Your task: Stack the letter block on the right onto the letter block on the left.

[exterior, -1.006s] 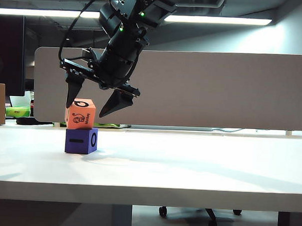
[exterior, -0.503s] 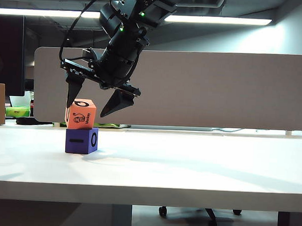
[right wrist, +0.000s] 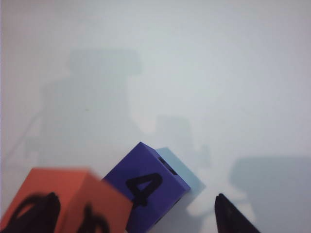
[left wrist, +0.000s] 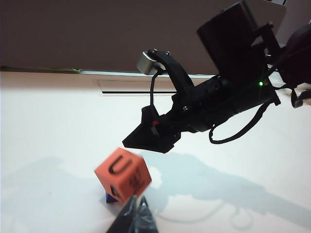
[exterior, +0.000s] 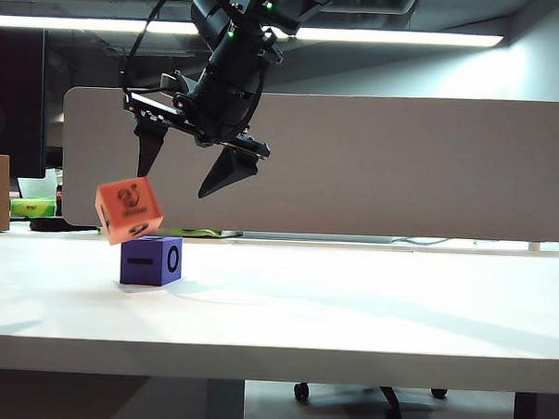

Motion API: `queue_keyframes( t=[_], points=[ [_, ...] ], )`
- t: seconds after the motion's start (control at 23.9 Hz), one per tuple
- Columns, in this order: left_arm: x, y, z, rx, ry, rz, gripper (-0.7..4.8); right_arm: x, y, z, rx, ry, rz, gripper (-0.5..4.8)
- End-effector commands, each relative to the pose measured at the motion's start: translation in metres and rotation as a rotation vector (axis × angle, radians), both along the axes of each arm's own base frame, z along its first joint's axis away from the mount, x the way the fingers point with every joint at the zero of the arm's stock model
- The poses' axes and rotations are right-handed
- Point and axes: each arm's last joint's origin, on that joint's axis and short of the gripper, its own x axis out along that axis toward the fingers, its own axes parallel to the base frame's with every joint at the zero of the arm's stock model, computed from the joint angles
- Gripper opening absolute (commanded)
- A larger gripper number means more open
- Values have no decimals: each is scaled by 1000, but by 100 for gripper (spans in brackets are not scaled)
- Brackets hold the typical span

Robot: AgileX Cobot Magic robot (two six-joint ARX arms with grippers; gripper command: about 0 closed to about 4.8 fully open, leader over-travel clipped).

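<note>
R gripper [exterior: 187, 170]: upper left, jaws wide apart, holds nothing.
L gripper [left wrist: 133, 219]: only a tip shows, can't tell jaws.
Orange block [exterior: 128, 209]: tilted, tipping off purple block [exterior: 151, 260], left side.
Table [exterior: 349, 305]: white.

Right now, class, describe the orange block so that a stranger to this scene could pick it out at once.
Start at the white table and find the purple block near its left end. The orange block is tilted over that block's top left corner, below the open right end effector. It is the only orange cube, and the only one not lying flat.
</note>
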Motion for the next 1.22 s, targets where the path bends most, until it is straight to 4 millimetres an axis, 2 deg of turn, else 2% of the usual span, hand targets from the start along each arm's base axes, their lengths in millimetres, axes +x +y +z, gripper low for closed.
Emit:
queue_keyframes(
  t=[0.04, 0.17, 0.34, 0.5, 0.67, 0.8, 0.84, 0.96, 1.05, 1.22],
  points=[
    [0, 0, 4, 7, -29, 1, -5, 1, -1, 5, -8, -37, -25, 432],
    [0, 0, 4, 7, -29, 1, -5, 5, -6, 8, -7, -39, -38, 431],
    [0, 0, 4, 8, -29, 2, -5, 0, -8, 7, -37, 3, -30, 432],
    [0, 1, 4, 10, -29, 36, -5, -13, -5, 4, -117, 62, -1, 430],
    [1, 3, 4, 15, -29, 124, -5, -32, -9, 16, -217, 90, 27, 415],
    [2, 5, 4, 18, -29, 178, -5, -47, -10, 25, -287, 99, 111, 371],
    [2, 5, 4, 18, -29, 173, -5, -55, -11, 27, -336, 110, 162, 368],
    [0, 3, 6, 13, -45, 104, -5, -61, -12, 25, -274, 218, 251, 369],
    [-1, 1, 6, 10, -54, 48, -5, -63, -11, 25, -283, 230, 283, 369],
    [-8, -1, 10, 7, -88, -49, -5, -65, -7, 22, -265, 236, 310, 415]
  ],
)
